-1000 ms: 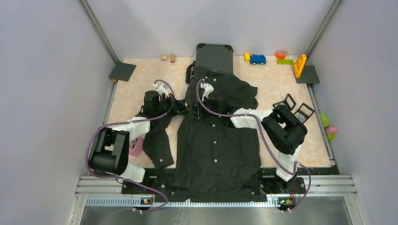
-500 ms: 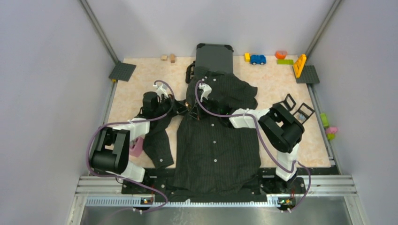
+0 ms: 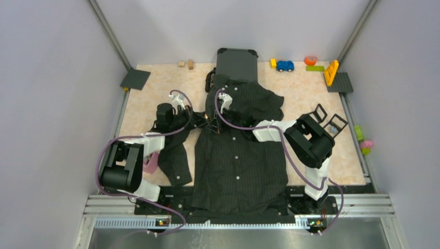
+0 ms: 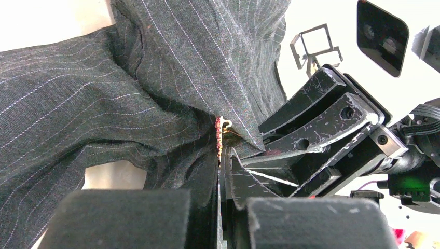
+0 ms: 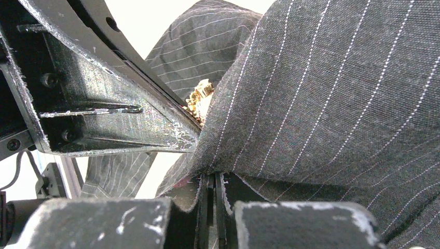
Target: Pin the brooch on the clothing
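The clothing (image 3: 238, 161), a black pinstriped shirt with white buttons, lies spread down the middle of the table. Both grippers meet at its upper left chest. My left gripper (image 3: 204, 118) comes in from the left, shut on the brooch (image 3: 209, 117). In the left wrist view the brooch (image 4: 219, 136) shows edge-on, red and gold, at the tips of the left gripper (image 4: 222, 150), pressed against a fold of the clothing (image 4: 104, 119). My right gripper (image 5: 215, 179) is shut on a raised fold of the clothing (image 5: 321, 104), and the gold brooch (image 5: 200, 97) peeks out just beyond it.
A dark grey suitcase (image 3: 237, 62) stands at the back under the collar. A blue toy car (image 3: 285, 66), a yellow piece (image 3: 331, 72) and wooden blocks (image 3: 186, 64) lie along the back edge. Grey baseplates (image 3: 135, 79) sit in both back corners. A pink object (image 3: 151, 165) lies by the left arm.
The right gripper has shut on a fold of the shirt and shifted slightly left toward the left gripper. The left gripper has stayed shut on the brooch, barely moving.
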